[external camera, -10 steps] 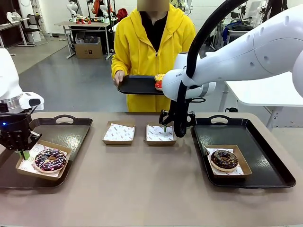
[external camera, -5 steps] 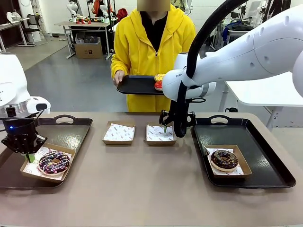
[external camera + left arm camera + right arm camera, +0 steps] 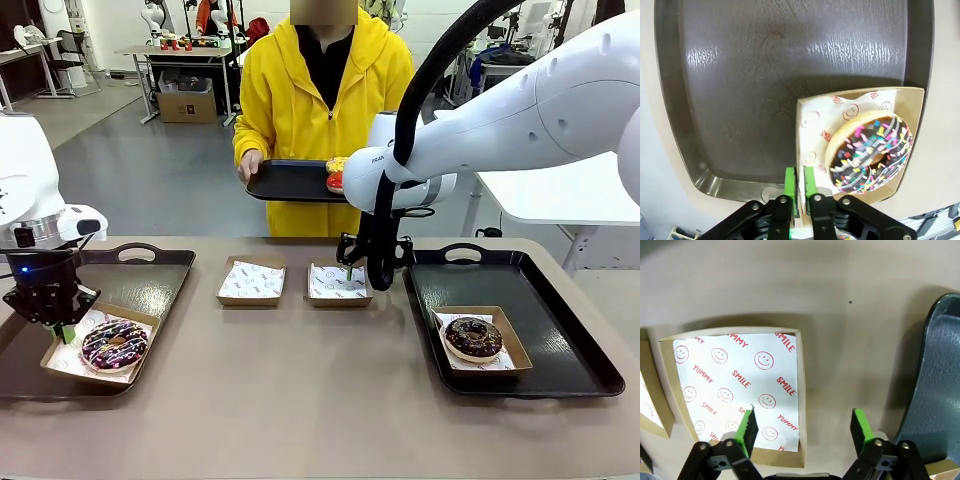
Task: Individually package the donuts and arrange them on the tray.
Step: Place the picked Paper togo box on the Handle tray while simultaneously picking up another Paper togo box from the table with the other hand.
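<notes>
Donuts (image 3: 335,170) half hidden behind right arm (image 3: 520,110)

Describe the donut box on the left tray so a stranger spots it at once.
Find the dark tray on the robot's left side of the table. At its near right corner sits a paper-lined cardboard box holding a sprinkled chocolate donut. Unlike the two empty boxes mid-table and the filled box on the right tray, the left gripper pinches its wall.
</notes>
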Controlling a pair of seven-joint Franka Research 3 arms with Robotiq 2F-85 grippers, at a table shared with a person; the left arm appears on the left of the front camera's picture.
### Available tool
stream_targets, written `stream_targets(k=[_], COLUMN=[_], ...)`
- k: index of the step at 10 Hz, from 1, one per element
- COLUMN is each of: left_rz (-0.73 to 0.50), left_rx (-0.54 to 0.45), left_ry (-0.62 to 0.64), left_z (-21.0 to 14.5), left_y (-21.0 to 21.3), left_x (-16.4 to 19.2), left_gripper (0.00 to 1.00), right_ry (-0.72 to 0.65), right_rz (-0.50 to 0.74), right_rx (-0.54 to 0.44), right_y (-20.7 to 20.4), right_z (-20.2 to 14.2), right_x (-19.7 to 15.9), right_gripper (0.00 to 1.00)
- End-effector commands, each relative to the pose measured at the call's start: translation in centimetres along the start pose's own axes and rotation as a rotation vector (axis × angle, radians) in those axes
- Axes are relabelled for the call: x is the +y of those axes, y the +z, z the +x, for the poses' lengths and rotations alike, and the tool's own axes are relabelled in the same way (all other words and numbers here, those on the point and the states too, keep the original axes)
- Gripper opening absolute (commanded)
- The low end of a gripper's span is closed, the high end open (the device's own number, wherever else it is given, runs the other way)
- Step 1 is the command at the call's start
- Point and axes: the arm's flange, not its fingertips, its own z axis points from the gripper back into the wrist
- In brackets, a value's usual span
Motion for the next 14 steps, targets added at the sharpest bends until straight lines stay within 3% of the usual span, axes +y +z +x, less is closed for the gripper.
stream_targets(k=[1,2,3,4,6,12,14], left_rz=[-0.005,-0.008,-0.010,-0.013,-0.019,-0.070,-0.211], left_rx=[-0.021,-0.022,-0.021,-0.021,-0.022,-0.031,-0.036], left_ry=[-0.015,-0.016,-0.018,-0.022,-0.030,-0.051,-0.113], left_z=[-0.1,-0.2,-0.2,-0.3,-0.4,-1.4,-2.8], left_y=[0.1,0.2,0.3,0.3,0.4,1.1,2.0], left_x=[0.4,0.4,0.5,0.5,0.6,1.1,1.9], left_gripper=[1.00,1.00,1.00,0.82,1.00,1.00,1.00], right_ry=[0.019,0.019,0.014,0.011,0.011,-0.010,-0.022], right_rz=[0.005,0.006,0.010,0.012,0.026,0.038,0.045], right_rx=[-0.016,-0.019,-0.016,-0.010,0.005,-0.002,0.026], right_y=[-0.3,-0.2,-0.3,-0.4,-0.5,-0.5,0.5], right_z=[-0.2,-0.3,-0.2,-0.1,-0.1,-0.1,-0.1], right_x=[-0.6,-0.5,-0.5,-0.6,-0.7,-0.6,-0.1], right_gripper=[0.41,0.00,0.36,0.00,0.00,0.00,0.00])
